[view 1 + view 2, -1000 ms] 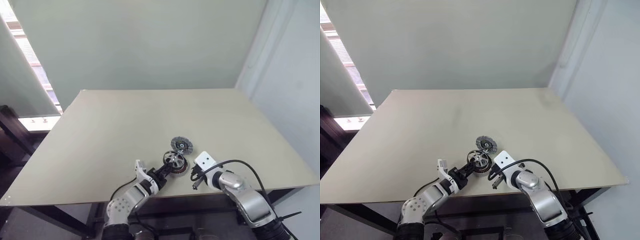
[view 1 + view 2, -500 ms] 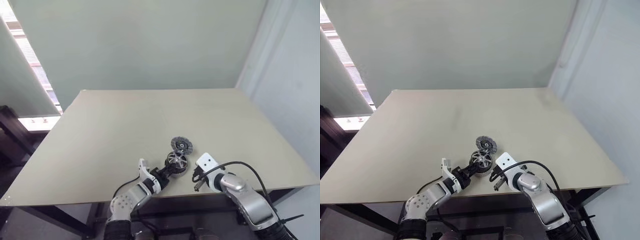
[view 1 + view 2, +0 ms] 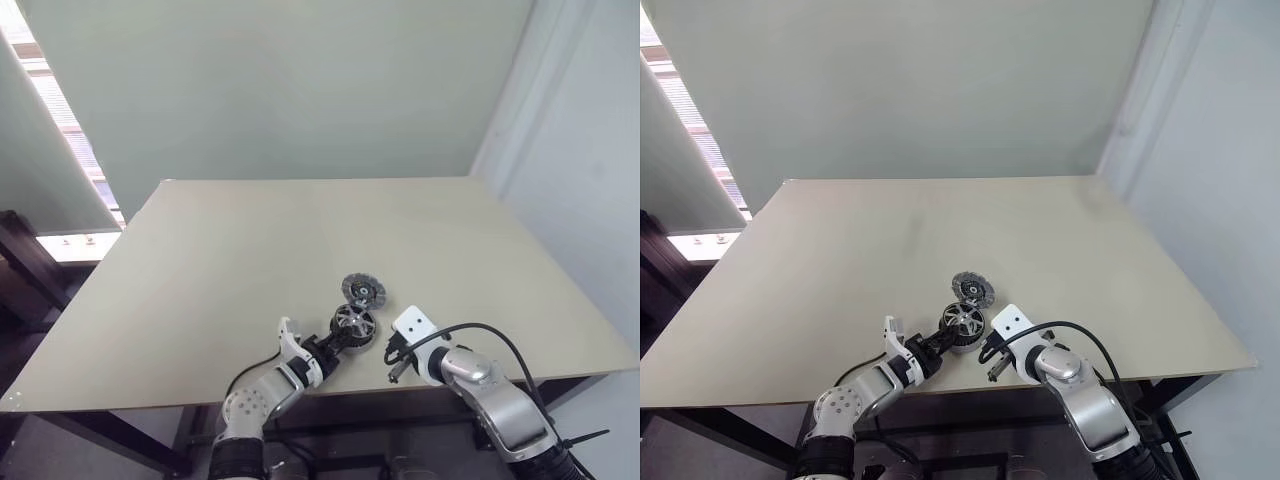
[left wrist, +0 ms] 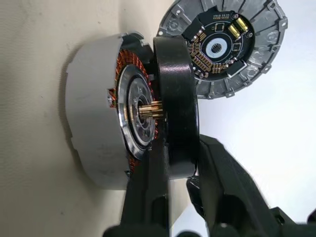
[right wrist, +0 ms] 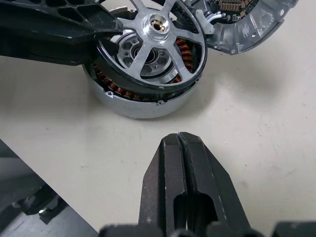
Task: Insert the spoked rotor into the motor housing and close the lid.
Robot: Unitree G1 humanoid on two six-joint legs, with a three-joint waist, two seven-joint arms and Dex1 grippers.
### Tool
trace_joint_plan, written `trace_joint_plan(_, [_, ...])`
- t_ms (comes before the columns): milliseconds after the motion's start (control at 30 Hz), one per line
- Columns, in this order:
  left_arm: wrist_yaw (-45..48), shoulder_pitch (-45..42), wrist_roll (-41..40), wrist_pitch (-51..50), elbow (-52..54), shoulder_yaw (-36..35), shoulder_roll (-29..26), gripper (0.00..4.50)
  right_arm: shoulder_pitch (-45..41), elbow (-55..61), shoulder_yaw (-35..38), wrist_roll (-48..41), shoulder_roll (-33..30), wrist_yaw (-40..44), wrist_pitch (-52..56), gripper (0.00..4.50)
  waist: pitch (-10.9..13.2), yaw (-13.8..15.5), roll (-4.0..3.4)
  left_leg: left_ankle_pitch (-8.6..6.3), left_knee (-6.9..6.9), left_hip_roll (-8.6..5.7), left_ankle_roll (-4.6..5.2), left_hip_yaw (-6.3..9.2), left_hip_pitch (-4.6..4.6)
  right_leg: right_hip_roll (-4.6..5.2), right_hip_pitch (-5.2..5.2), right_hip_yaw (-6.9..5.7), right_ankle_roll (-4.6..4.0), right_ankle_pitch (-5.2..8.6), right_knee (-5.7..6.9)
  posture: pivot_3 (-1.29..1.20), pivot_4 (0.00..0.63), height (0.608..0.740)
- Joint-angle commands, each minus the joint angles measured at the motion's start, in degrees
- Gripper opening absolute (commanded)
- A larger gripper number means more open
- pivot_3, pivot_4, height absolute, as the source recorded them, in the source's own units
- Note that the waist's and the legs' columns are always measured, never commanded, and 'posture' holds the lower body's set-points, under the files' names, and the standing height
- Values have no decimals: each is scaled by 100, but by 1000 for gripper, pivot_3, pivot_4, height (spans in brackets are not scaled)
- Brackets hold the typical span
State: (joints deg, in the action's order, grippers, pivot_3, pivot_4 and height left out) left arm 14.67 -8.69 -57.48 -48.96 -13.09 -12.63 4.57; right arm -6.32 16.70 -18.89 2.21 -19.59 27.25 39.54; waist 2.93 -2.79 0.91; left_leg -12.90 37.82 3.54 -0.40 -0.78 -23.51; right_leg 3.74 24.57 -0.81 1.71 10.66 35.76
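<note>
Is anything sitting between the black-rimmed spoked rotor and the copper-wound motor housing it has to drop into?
Nothing visible does. The black-rimmed, silver-spoked rotor, pinched at its rim by the left gripper, sits directly over the silver, copper-wound motor housing, not fully seated. The silver-grey lid lies just behind, off the path.

We see near-centre edge of table (image 3: 200, 260) crowded: motor housing (image 4: 94, 128), spoked rotor (image 4: 175, 108) half over it, lid (image 4: 227, 44) touching behind. Left gripper (image 4: 180, 163) blocks approach from our left, its fingers straddling rotor rim. Right gripper (image 5: 181, 148), fingers pressed together, sits just beside housing on our right. Far half and both sides of table lie bare, open for passage.
</note>
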Motion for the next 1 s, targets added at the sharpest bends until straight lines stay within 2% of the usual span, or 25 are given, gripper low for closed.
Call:
trace_joint_plan(33, [61,-116,47,19,105,84,231,2014,-86,225,145,-35,10,-65,-66,0,-1,1,-1,0,1,0,0,1,0,0,-1,-1,0,0,0,0,0,740])
trace_joint_plan(233, [-126,-81,68,-11,488,105,202,4015,-87,158,153,-53,49,-104,-125,0,-1,-2,-1,0,8,0,0,0,3,3,-5,-1,0,0,-3,0,0,740])
trace_joint_plan(367, [-368,-3,104,-319,1010,266,28,4015,-126,63,159,-77,100,-132,-197,0,0,-4,-1,0,6,1,0,0,3,3,-2,-1,0,0,-3,0,0,740])
trace_joint_plan(700, [-930,24,18,-688,2165,11,-486,4015,-282,-303,141,-89,206,-103,-479,0,0,-2,-1,0,-16,0,1,1,1,-1,5,0,0,0,-2,0,0,740])
trace_joint_plan(1000, [-779,174,-126,-1285,2563,-306,-1731,4015,-473,-614,124,-99,191,32,-663,0,0,-4,-2,7,-23,0,12,1,4,-3,8,1,0,0,1,0,0,740])
